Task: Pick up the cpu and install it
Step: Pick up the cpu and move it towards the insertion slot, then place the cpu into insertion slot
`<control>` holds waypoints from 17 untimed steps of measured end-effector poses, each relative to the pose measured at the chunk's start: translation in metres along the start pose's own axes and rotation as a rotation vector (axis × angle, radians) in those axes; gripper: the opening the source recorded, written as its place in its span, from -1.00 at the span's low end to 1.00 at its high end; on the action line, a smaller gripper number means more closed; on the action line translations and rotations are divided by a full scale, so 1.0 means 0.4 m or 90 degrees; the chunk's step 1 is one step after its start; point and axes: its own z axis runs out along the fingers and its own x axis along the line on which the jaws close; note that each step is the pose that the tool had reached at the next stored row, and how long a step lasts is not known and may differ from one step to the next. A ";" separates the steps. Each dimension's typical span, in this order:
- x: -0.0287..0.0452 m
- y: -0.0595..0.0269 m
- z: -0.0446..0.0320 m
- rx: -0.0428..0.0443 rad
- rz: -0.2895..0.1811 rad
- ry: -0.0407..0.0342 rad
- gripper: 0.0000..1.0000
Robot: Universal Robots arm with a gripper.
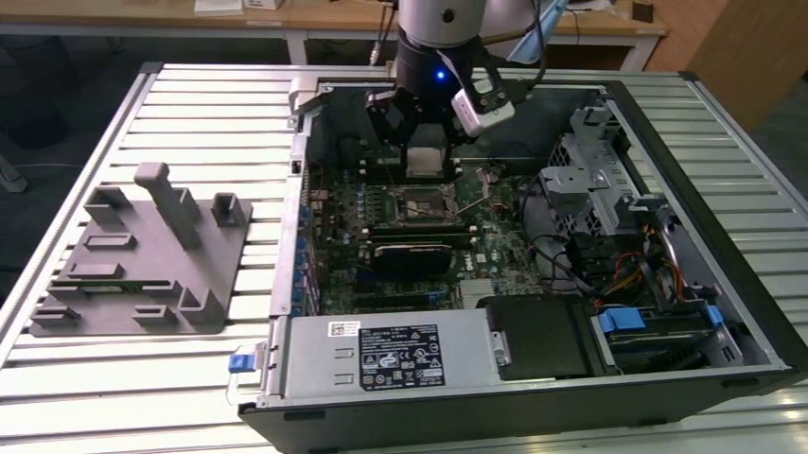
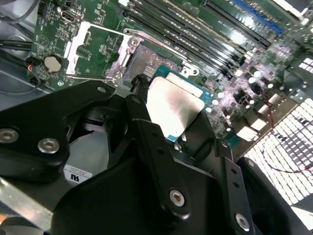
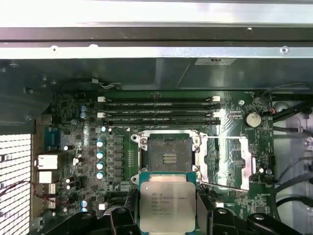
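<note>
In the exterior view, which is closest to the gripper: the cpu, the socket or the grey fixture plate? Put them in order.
1. cpu: held in the gripper.
2. socket: on the motherboard, close by.
3. grey fixture plate: outside the case, exterior view's left.

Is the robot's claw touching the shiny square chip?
Touching. In the first wrist view the gripper clamps both side edges of the cpu, holding it clear of the open socket.

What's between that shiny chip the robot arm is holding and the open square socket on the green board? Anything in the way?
Nothing visible does. The gripper holds the cpu close to the socket, not yet in it. The socket's metal cover is swung open to one side, leaving the recess bare.
</note>
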 end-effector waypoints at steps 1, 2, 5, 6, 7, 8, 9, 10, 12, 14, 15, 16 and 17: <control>-0.002 0.002 0.004 0.0001 0.000 0.0002 0.09; -0.003 0.004 0.007 0.0002 0.000 0.0004 0.09; -0.009 0.008 0.015 0.0003 0.000 0.0010 0.09; -0.010 0.008 0.017 0.0002 0.000 0.0010 0.09; -0.011 0.009 0.017 0.0002 0.000 0.0010 0.09; -0.011 0.009 0.017 0.0003 0.000 0.0010 0.09; -0.011 0.009 0.017 0.0004 0.000 0.0011 0.09; -0.012 0.009 0.017 0.0003 0.000 0.0011 0.09; -0.013 0.009 0.017 0.0003 0.000 0.0011 0.09; -0.013 0.009 0.017 0.0003 0.000 0.0011 0.09; -0.013 0.009 0.017 0.0009 0.000 0.0017 0.09; -0.013 0.009 0.017 0.0016 0.000 0.0025 0.09; -0.013 0.009 0.017 0.0024 0.000 0.0033 0.09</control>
